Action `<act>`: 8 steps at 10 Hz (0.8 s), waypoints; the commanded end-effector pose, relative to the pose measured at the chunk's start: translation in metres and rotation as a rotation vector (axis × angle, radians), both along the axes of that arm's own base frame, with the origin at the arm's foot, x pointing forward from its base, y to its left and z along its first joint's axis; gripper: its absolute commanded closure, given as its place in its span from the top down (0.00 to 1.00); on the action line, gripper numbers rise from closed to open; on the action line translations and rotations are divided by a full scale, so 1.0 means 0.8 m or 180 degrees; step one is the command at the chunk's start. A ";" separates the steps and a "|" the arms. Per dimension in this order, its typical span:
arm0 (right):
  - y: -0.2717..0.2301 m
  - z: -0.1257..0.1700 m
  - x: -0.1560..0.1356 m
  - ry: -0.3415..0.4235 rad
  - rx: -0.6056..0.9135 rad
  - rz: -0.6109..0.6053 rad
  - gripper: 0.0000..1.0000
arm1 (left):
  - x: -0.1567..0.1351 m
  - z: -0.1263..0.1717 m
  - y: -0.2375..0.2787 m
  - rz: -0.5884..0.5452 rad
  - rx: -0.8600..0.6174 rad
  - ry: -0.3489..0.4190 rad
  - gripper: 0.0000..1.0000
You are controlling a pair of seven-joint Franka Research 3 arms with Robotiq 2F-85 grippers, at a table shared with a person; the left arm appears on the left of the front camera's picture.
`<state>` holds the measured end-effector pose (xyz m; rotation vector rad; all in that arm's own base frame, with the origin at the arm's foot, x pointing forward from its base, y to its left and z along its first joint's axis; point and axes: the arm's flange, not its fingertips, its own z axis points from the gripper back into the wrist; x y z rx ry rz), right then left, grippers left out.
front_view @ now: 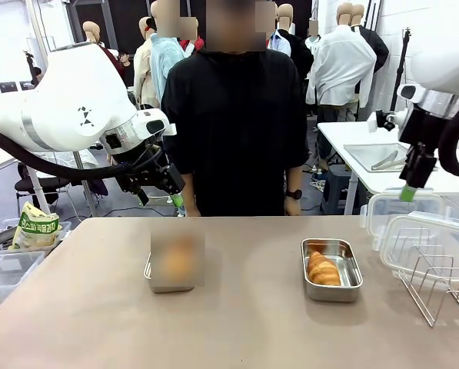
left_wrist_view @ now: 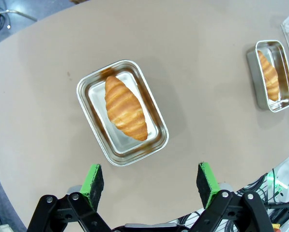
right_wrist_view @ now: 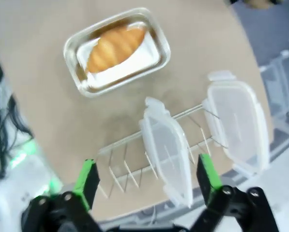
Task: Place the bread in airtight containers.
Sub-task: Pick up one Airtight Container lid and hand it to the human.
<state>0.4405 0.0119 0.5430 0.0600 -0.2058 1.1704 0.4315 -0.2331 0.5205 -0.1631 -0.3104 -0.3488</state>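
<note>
Two steel airtight containers stand open on the brown table, each holding one piece of bread. In the left tin (left_wrist_view: 96,129) a golden croissant (left_wrist_view: 125,107) lies directly below my left gripper (left_wrist_view: 151,181), which hovers high with its jaws open and empty. The right tin (front_view: 353,267) holds the other croissant (front_view: 323,269); my right gripper (right_wrist_view: 146,176), also open and empty, hangs high over the wire rack beside it. The front view has the left tin (front_view: 171,287), the left gripper (front_view: 171,190) and the right gripper (front_view: 408,192). Two clear lids (right_wrist_view: 168,150) (right_wrist_view: 241,125) lean in the rack.
The wire rack (front_view: 437,284) with the lids stands at the table's right edge. A person in black stands at the far side, arms down. A snack bag (front_view: 35,227) and plastic bins (front_view: 6,269) sit off the left edge. A steel tray (front_view: 379,157) lies on a rear table.
</note>
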 end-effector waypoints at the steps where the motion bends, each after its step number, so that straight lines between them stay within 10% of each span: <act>1: -0.018 0.007 0.015 0.0163 -0.0164 0.0074 1.00 | -0.001 0.001 0.001 0.0007 0.0000 -0.0007 1.00; 6: -0.019 0.004 0.007 0.0123 -0.0111 0.0068 1.00 | -0.001 0.001 0.001 0.0007 0.0000 -0.0007 1.00; 8: -0.052 -0.030 0.028 0.0687 0.0050 0.0516 1.00 | -0.001 0.001 0.001 0.0007 0.0000 -0.0007 1.00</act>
